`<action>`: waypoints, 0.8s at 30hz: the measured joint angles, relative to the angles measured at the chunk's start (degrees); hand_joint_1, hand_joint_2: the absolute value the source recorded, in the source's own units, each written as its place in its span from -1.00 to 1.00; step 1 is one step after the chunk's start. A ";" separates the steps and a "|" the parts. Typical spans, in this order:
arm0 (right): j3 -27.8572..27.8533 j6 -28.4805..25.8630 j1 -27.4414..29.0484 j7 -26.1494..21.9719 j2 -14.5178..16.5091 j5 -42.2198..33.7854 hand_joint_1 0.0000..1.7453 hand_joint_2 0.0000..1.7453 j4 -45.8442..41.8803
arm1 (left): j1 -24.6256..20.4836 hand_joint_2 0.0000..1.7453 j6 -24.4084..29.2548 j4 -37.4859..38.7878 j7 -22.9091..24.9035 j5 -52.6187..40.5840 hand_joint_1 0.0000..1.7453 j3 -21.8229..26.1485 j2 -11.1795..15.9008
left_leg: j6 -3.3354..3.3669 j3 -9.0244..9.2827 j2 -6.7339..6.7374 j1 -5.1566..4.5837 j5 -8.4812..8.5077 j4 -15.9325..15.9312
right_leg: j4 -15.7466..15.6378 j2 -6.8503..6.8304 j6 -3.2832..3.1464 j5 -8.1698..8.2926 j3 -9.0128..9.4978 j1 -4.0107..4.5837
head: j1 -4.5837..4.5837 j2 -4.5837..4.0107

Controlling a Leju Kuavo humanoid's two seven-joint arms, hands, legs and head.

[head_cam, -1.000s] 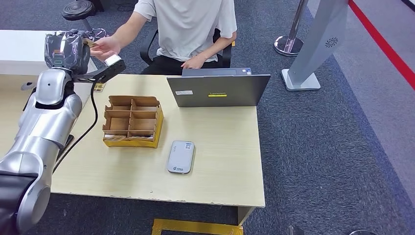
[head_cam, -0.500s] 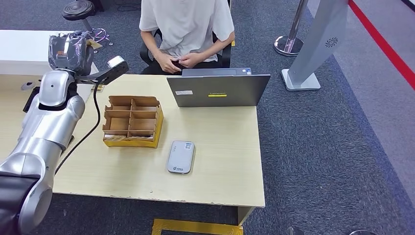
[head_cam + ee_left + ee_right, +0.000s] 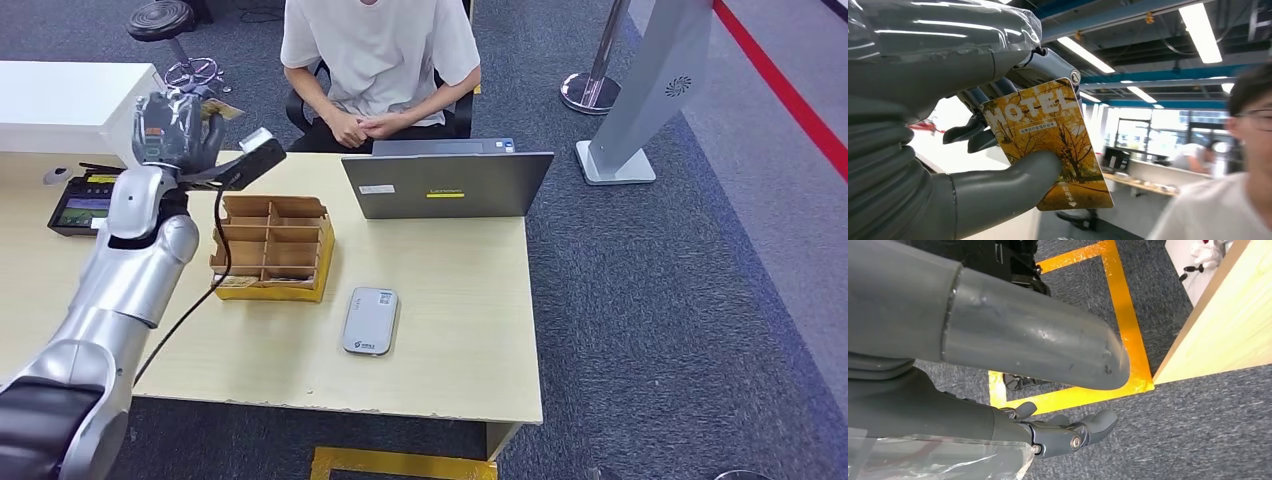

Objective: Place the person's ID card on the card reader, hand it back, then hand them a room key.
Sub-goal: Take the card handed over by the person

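The left robot hand [image 3: 178,128] is holding a yellow room key [image 3: 1048,140] up above the far left part of the bench [image 3: 440,330], pinching the card between its thick grey thumb and the darker fingers [image 3: 970,135] behind it. The card is printed with "HOTEL" over a picture of autumn trees, and in the head view its corner [image 3: 225,111] is sticking out past the hand. A person in a white shirt [image 3: 378,50] is sitting across the bench behind an open laptop [image 3: 445,183], hands clasped together in the lap. The right robot hand [image 3: 1063,432] is hanging over grey carpet and yellow floor tape beside the bench edge, its fingers loosely apart and holding nothing. On the bench, a cardboard divider box [image 3: 270,246] in a yellow tray is sitting just beside the left arm, and a grey card reader [image 3: 369,320] is lying flat near the front, apart from the box. A dark device with a lit screen [image 3: 85,203] is resting at the left end.
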 joint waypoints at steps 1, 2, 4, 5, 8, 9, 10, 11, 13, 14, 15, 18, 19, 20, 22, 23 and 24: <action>0.00 -0.05 0.18 -0.14 0.00 -0.16 -1.00 -1.00 0.00 | 1.98 1.00 -0.32 -2.54 -0.38 0.59 1.00 -0.37 -0.74 | 0.02 -0.01 -0.02 -0.01 -0.01 0.00 | -0.01 -0.01 0.01 -0.01 0.00 -0.01 | 0.00 0.00; 0.00 -0.13 0.36 -0.33 0.00 -0.32 -1.00 -1.00 0.01 | 4.14 1.00 -0.98 -5.34 -1.06 1.06 1.00 -1.03 -1.55 | 0.05 -0.03 -0.03 -0.02 -0.04 0.00 | -0.02 -0.02 0.03 -0.02 0.00 -0.02 | 0.01 0.00; -0.01 -0.31 0.71 -0.76 0.00 -0.51 -1.00 -1.00 0.02 | 8.34 1.00 -2.76 -10.85 -2.01 0.98 1.00 -3.07 -3.02 | 0.11 -0.03 0.01 -0.06 -0.09 0.00 | -0.04 0.01 0.04 -0.04 0.00 -0.06 | 0.02 0.00; -0.02 -0.40 0.95 -1.02 0.00 -0.57 -1.00 -1.00 0.02 | 10.91 1.00 -3.57 -14.15 -1.68 0.44 1.00 -4.64 -3.84 | 0.16 -0.02 0.04 -0.09 -0.13 0.00 | -0.04 0.04 0.06 -0.06 -0.01 -0.10 | -0.02 0.00; -0.03 -0.52 1.75 -1.47 0.00 -0.61 -1.00 -1.00 0.03 | 17.39 1.00 -4.75 -22.75 0.80 -1.08 1.00 -10.00 -5.53 | 0.30 -0.11 -0.05 -0.12 -0.21 0.03 | -0.05 -0.04 0.21 -0.16 -0.02 -0.15 | -0.09 0.00; -0.04 -0.54 1.88 -1.51 0.01 -0.61 -1.00 -1.00 0.03 | 18.53 1.00 -4.98 -24.42 1.06 -1.13 1.00 -11.20 -5.83 | 0.32 -0.16 -0.10 -0.10 -0.21 0.05 | -0.05 -0.08 0.24 -0.18 -0.03 -0.15 | -0.01 0.00; -0.04 -0.55 1.94 -1.55 0.01 -0.60 -1.00 -1.00 0.04 | 19.23 1.00 -5.17 -25.64 1.17 -1.04 1.00 -11.96 -6.06 | 0.33 -0.18 -0.10 -0.10 -0.21 0.06 | -0.05 -0.08 0.24 -0.18 -0.06 -0.14 | 0.08 0.00; -0.04 -0.55 1.98 -1.58 0.01 -0.59 -1.00 -1.00 0.04 | 19.60 1.00 -5.31 -26.61 1.20 -0.84 1.00 -12.28 -6.17 | 0.33 -0.18 -0.09 -0.10 -0.22 0.06 | -0.05 -0.07 0.24 -0.17 -0.07 -0.14 | 0.11 0.00; -0.04 -0.55 2.12 -1.62 0.01 -0.55 -1.00 -1.00 0.04 | 20.07 1.00 -5.55 -28.10 1.19 -0.48 1.00 -12.71 -6.25 | 0.35 -0.16 -0.12 -0.10 -0.22 0.06 | -0.04 -0.10 0.24 -0.17 -0.06 -0.14 | 0.02 0.00; -0.04 -0.56 2.16 -1.63 0.00 -0.53 -1.00 -1.00 0.04 | 20.36 1.00 -5.65 -28.64 1.18 -0.39 1.00 -12.98 -6.28 | 0.35 -0.17 -0.17 -0.09 -0.20 0.06 | -0.04 -0.14 0.24 -0.17 -0.06 -0.14 | 0.02 0.00; -0.04 -0.58 2.15 -1.63 0.00 -0.50 -1.00 -1.00 0.04 | 20.66 1.00 -5.78 -29.07 1.16 -0.33 1.00 -13.22 -6.31 | 0.35 -0.17 -0.20 -0.09 -0.19 0.06 | -0.04 -0.16 0.24 -0.18 -0.06 -0.13 | 0.03 0.00; -0.04 -0.62 2.12 -1.64 0.00 -0.41 -1.00 -1.00 0.04 | 21.24 1.00 -6.55 -29.97 1.13 -0.20 1.00 -13.81 -6.34 | 0.34 -0.18 -0.21 -0.08 -0.17 0.06 | -0.02 -0.17 0.24 -0.18 -0.05 -0.13 | 0.03 0.00; -0.04 -0.63 2.12 -1.65 0.00 -0.38 -1.00 -1.00 0.04 | 21.39 1.00 -7.14 -30.10 1.30 -0.17 1.00 -13.93 -6.35 | 0.34 -0.18 -0.21 -0.08 -0.17 0.06 | -0.02 -0.17 0.24 -0.18 -0.05 -0.13 | 0.03 0.00; -0.04 -0.63 2.13 -1.65 0.00 -0.36 -1.00 -1.00 0.04 | 21.61 1.00 -7.93 -30.16 1.64 -0.13 1.00 -14.00 -6.38 | 0.34 -0.18 -0.21 -0.09 -0.17 0.06 | -0.02 -0.17 0.24 -0.18 -0.05 -0.13 | 0.03 0.00; -0.04 -0.63 2.13 -1.66 0.00 -0.34 -1.00 -1.00 0.04 | 22.32 1.00 -9.40 -30.18 2.73 -0.14 1.00 -14.11 -6.54 | 0.35 -0.18 -0.20 -0.09 -0.18 0.06 | -0.02 -0.16 0.24 -0.18 -0.05 -0.13 | 0.03 0.00; -0.05 -0.63 2.14 -1.67 0.00 -0.35 -1.00 -1.00 0.04 | 22.78 1.00 -9.84 -30.18 3.30 -0.17 1.00 -14.15 -6.66 | 0.35 -0.18 -0.20 -0.09 -0.18 0.06 | -0.02 -0.16 0.24 -0.18 -0.05 -0.13 | 0.03 0.00; -0.05 -0.63 2.14 -1.68 0.01 -0.36 -1.00 -1.00 0.04 | 23.28 1.00 -10.02 -30.18 3.77 -0.22 1.00 -14.19 -6.78 | 0.35 -0.18 -0.20 -0.09 -0.18 0.06 | -0.03 -0.16 0.24 -0.18 -0.06 -0.13 | 0.03 0.00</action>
